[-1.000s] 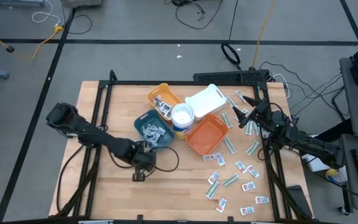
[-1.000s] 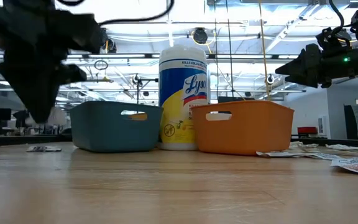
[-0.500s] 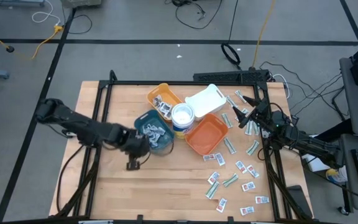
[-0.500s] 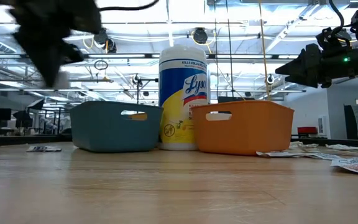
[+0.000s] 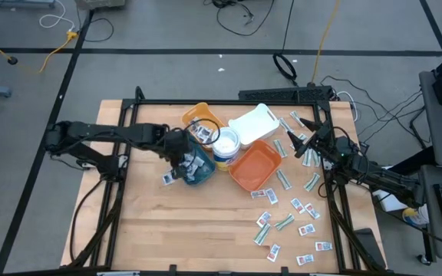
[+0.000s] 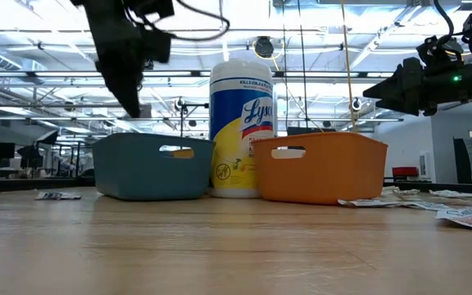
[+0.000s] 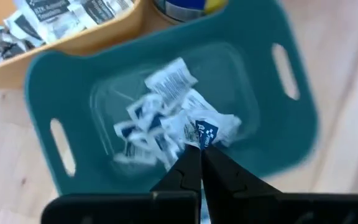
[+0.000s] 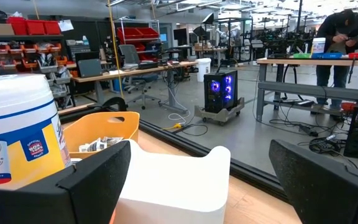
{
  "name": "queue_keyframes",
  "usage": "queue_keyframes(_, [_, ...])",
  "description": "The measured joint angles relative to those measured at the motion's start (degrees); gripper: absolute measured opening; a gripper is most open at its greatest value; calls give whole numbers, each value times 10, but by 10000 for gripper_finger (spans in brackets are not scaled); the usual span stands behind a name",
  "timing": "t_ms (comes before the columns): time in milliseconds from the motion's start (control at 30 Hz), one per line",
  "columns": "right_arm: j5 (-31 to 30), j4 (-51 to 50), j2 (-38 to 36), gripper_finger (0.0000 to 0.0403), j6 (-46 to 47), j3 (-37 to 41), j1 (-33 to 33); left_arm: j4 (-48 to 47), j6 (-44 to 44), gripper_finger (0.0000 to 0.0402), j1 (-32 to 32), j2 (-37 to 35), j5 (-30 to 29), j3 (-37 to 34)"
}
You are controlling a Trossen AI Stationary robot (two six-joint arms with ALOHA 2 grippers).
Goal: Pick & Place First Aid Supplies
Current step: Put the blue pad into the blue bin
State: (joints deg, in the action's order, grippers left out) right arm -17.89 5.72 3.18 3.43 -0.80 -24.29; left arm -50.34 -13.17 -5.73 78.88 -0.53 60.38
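Note:
My left gripper point(image 5: 184, 162) point(image 7: 200, 155) hangs over the teal tray point(image 5: 202, 173) point(image 6: 150, 168), shut on one white packet with a blue mark. A heap of similar packets point(image 7: 157, 127) lies on that tray's floor. Many more packets point(image 5: 290, 208) are scattered flat on the table's right part, and one point(image 5: 169, 179) lies just left of the teal tray. My right gripper point(image 5: 301, 149) point(image 8: 197, 163) waits raised near the table's right far corner, open, facing the white tray point(image 8: 173, 180). My left gripper pinches the white packet by its edge point(image 7: 205, 138) between the two fingertips, coming from above and pointing down. The packet is lifted clear above the teal tray's floor.
A white tub of wipes point(image 5: 225, 143) point(image 6: 242, 123) stands between the teal tray, the orange tray point(image 5: 253, 165) point(image 6: 322, 168), the yellow tray point(image 5: 199, 119) holding packets, and the white tray point(image 5: 253, 124). Bare wood lies along the near edge and left part.
My left gripper has risen from the table near the middle front and swung toward the far edge until it is over the teal tray, fingers staying shut. The right arm has kept still.

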Motion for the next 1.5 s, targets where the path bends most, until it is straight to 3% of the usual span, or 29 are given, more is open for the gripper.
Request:
queue_keyframes(267, [0,0,0,377,0,0,0,70,24,1,-35,49,-45,-30])
queue_keyframes(500, [0,0,0,377,0,0,0,88,15,16,-39,74,-44,-34])
queue_keyframes(667, [0,0,0,377,0,0,0,90,9,69,-39,74,-38,-34])
queue_keyframes(967, [0,0,0,377,0,0,0,89,-35,213,-47,64,-22,-34])
queue_keyframes(1100, [0,0,0,377,0,0,0,81,-82,245,-49,31,-24,-33])
queue_keyframes(1233, [0,0,0,377,0,0,0,64,-133,254,-50,1,-25,-33])
queue_keyframes(1500, [0,0,0,377,0,0,0,24,-131,238,-36,-58,-30,-33])
